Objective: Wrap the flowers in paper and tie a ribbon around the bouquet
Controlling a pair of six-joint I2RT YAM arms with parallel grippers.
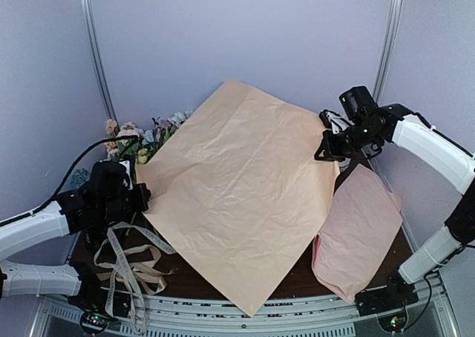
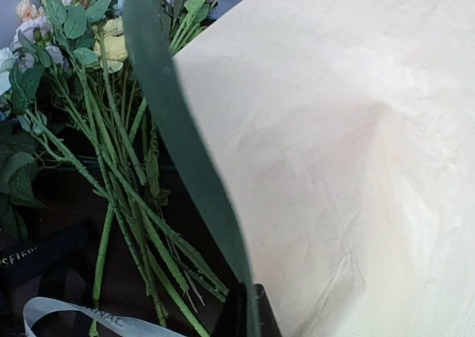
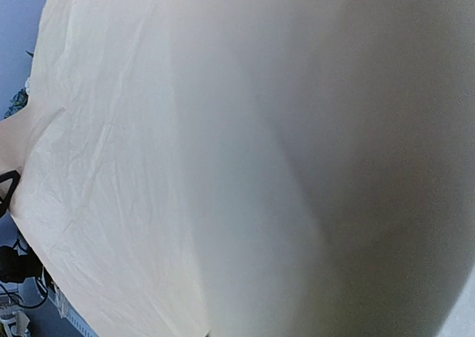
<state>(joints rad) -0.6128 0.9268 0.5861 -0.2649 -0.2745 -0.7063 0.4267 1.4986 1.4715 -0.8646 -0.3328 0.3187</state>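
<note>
Holding the paper (image 1: 237, 188) spread peach face up above the table (image 1: 194, 282), the left fingers (image 1: 141, 197) clamp its left edge and the right fingers (image 1: 324, 153) are closed on its right corner; the flowers (image 1: 145, 140) lie beside its left edge, the ribbon (image 1: 122, 266) at front left

White arm links (image 1: 30, 233), black joints (image 1: 100, 200), black cable (image 1: 71, 170)

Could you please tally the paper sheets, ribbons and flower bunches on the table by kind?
Paper sheets: 2 (peach-tan paper, pink sheet)
Ribbons: 3 (lettered cream ribbon, tan ribbon, black ribbon)
Flower bunches: 1 (flowers)
Total: 6
</note>
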